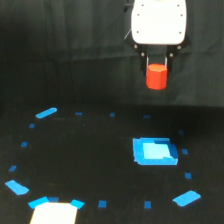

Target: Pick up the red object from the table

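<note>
The red object (156,77) hangs directly beneath the gripper (157,64), its upper part taken in between the two dark fingers (148,61), which close on it from either side. It is well clear of the table (90,150), with only dark backdrop behind it. The block looks like a short faceted prism standing upright: its long axis, so far as one shows, runs vertically in line with the gripper, and its flat lower end faces down toward the table. Its top end shows between the fingers, so its full height can be seen.

Above the fingers sits the white gripper body (159,22), rounded at the corners and cut off by the top edge of the frame; the arm behind it is out of sight. A thin cable shows faintly at the body's side toward the exterior view's left.

Below the gripper and slightly toward the exterior view's right of nothing else, a flat bright-blue piece (154,151) lies on the table, almost straight under the held block. Small blue tape marks (102,204) form a loose ring around it, with longer blue patches (46,113) farther off toward the exterior view's left. A white shape (54,212) is cut off by the bottom edge and cannot be identified.

No writing, brand or label can be read anywhere; the picture is soft and the dark surfaces swallow detail.
</note>
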You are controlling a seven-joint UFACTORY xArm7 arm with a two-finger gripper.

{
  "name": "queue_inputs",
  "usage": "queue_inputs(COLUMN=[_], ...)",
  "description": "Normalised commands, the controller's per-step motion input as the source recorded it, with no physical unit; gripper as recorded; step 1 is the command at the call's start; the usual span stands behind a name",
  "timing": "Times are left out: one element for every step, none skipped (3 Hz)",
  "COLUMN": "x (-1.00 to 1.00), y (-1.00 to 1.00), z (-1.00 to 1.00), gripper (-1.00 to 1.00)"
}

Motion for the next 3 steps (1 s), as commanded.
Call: queue_inputs(x=[0.05,0.03,0.08], y=[0.07,-0.16,-0.01], z=[0.7,1.0,0.79], gripper=[-0.95,-0.98,-1.0])
